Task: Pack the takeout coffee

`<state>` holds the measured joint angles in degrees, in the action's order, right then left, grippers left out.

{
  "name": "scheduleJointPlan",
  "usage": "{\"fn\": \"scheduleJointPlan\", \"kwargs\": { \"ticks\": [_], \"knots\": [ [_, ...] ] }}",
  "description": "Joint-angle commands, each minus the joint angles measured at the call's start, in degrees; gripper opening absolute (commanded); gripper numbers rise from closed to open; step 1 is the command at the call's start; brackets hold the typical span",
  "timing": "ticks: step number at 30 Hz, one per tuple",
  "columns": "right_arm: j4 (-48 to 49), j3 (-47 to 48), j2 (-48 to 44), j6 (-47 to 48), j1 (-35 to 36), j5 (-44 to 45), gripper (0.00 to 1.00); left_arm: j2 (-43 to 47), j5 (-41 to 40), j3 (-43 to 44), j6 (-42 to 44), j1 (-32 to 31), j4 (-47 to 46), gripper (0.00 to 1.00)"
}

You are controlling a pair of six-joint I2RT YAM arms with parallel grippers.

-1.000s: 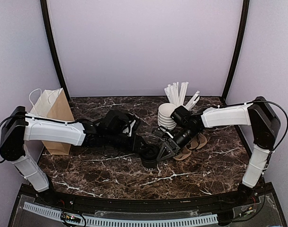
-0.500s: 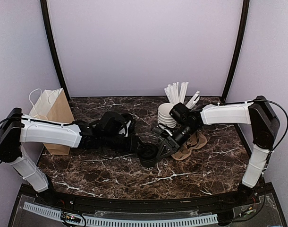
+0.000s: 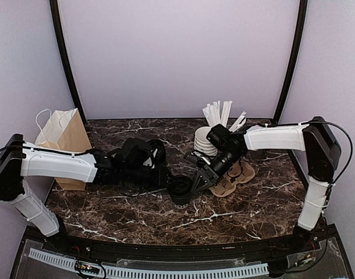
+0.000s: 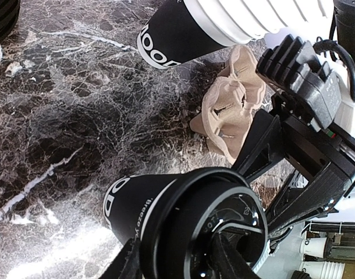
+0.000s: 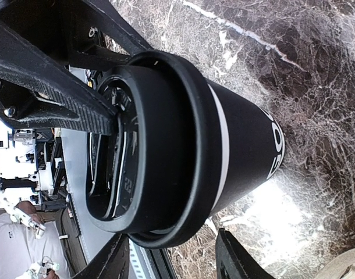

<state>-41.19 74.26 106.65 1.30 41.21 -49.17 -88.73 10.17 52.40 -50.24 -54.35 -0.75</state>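
Top camera high behind the arms [image 3: 67,165], looking down; wrist cameras close, opposite sides, sharing the takeout coffee [image 3: 179,188]

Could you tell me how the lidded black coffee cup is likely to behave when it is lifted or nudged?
The cup looks like thin paper, so a hard squeeze would probably dent it. It narrows toward its base, so a push near the lid could tip it. The lid hides whether it is full or light.

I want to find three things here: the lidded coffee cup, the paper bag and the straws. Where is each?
lidded coffee cup [image 3: 179,189]: top view, middle of its black lid.
paper bag [image 3: 76,135]: top view, its brown side wall.
straws [image 3: 218,115]: top view, middle of the white bundle.
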Motion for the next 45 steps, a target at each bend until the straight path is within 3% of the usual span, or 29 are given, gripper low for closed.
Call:
{"fn": "scheduleJointPlan", "kwargs": {
  "ticks": [1,16,19,26,45],
  "knots": [
    [4.18,1.98,1.64,-1.30,-0.25,4.17,0.51,-0.14,3.33,-2.08,0.07,-2.06,7.76,0.41],
    [4.86,3.41,3.86,-3.37,0.51,2.14,0.60,-1.02,3.05,-1.94,0.03,-2.17,7.98,0.41],
    [5.19,3.61,4.43,-4.73,1.12,6.01,0.60,-1.13,3.24,-1.89,0.11,-2.17,7.96,0.41],
    [5.70,-0.15,8.12,-7.47,2.03,24.01,0.57,-1.61,2.62,-2.48,0.44,-2.22,8.40,0.41],
    [5.57,-4.43,12.73,-5.28,3.00,37.65,0.55,-5.19,0.64,-5.16,0.31,-2.10,7.60,0.40]
  ]
}}
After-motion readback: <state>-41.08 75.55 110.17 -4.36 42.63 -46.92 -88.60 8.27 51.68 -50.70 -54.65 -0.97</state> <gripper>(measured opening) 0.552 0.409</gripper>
